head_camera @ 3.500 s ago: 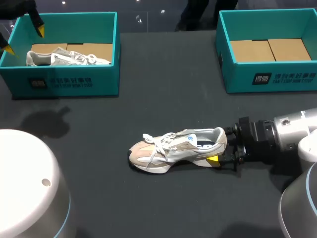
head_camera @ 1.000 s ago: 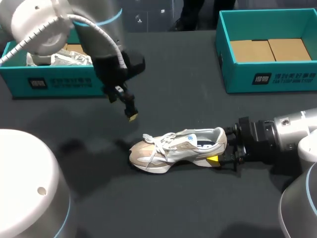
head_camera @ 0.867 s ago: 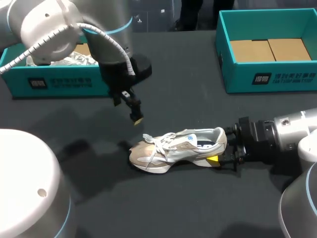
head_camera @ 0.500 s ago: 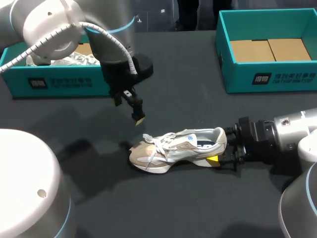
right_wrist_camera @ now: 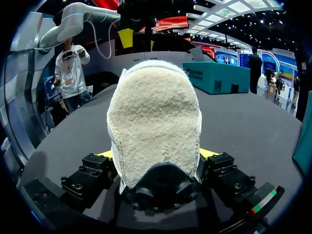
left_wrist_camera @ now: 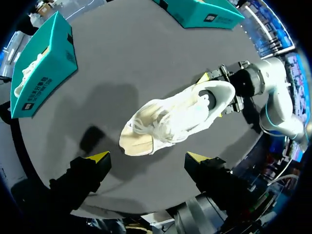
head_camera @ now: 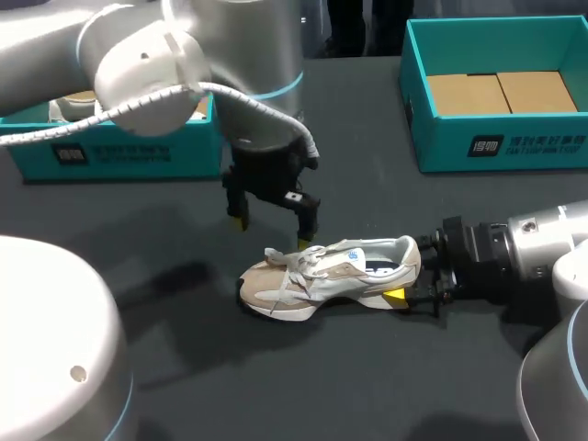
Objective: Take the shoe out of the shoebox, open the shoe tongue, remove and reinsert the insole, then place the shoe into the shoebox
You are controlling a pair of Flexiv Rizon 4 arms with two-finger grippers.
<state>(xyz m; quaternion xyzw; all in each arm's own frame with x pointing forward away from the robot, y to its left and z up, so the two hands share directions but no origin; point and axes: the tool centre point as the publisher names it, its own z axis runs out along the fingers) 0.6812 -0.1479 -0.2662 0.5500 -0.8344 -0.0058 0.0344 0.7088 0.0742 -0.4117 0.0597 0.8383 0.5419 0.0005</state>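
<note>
The left gripper (head_camera: pixel 274 230) hangs just above the laces of a beige-and-white sneaker (head_camera: pixel 322 276). Its yellow-tipped fingers (head_camera: pixel 306 241) are spread wide, with neither one gripping the sneaker. At the sneaker's other end, the right gripper (right_wrist_camera: pixel 156 158) pinches the heel between its two fingers. The right wrist view shows one yellow tip pressed to each side of the fleecy heel.

The sneaker stands upright on its sole on the dark table (head_camera: pixel 322 386), outside both shoeboxes. Its toe points toward the left arm's side and its heel toward the right arm, with white laces bunched over the tongue. The left arm comes down over the sneaker's front from above, while the right arm lies low along the table, in line with the heel.

Beyond the sneaker's toe end, well apart, a teal shoebox (left_wrist_camera: pixel 44 68) holds a second pale sneaker (left_wrist_camera: pixel 23 83). Beyond the heel end, also well apart, a second teal shoebox (head_camera: pixel 496 138) stands open with brown cardboard (head_camera: pixel 501 92) lying on its floor.
</note>
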